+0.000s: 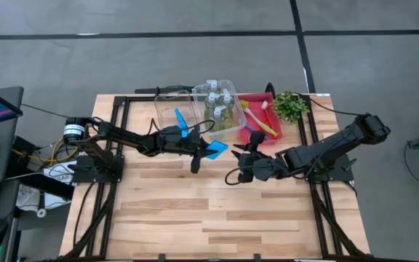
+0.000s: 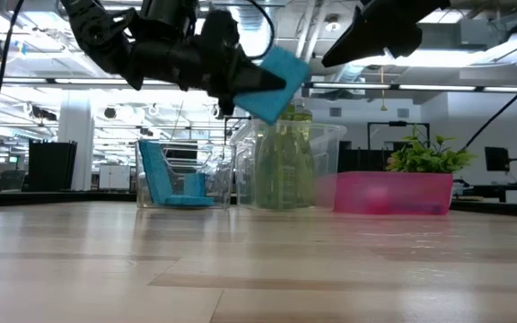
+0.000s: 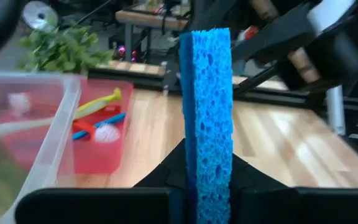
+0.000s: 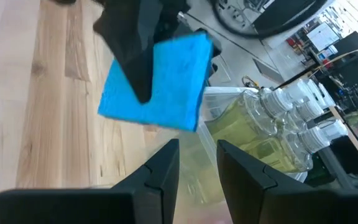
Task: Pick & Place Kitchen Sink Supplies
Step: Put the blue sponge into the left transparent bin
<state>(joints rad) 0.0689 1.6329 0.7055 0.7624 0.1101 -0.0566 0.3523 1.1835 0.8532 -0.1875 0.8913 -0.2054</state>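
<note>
The left gripper (image 3: 207,186) sits closest to its wrist camera, its fingers (image 3: 253,180) clamped on the two flat faces of a blue sponge (image 3: 207,118) that stands on edge between them. In the low view that sponge (image 2: 273,82) hangs well above the desk (image 2: 258,260), and from overhead it (image 1: 215,148) is over bare wood just in front of the bins. Facing it from the other side, the right gripper (image 4: 197,165) holds nothing, its fingers (image 4: 160,171) parted by a narrow gap and pointing toward the sponge without touching it. Behind the left gripper a clear bin (image 1: 167,109) holds another blue sponge (image 1: 180,120) leaning upright. Just beside it a second clear bin (image 1: 237,98) holds four bottles (image 1: 219,102) of yellow-green liquid with white tops. Next along is a red tray (image 1: 257,98), with long-handled brushes (image 1: 262,122) lying in it; the left wrist view shows a yellow one (image 3: 98,103) and a blue-and-red one with a white head. A small plant (image 1: 291,105) stands near the tray's far corner.
</note>
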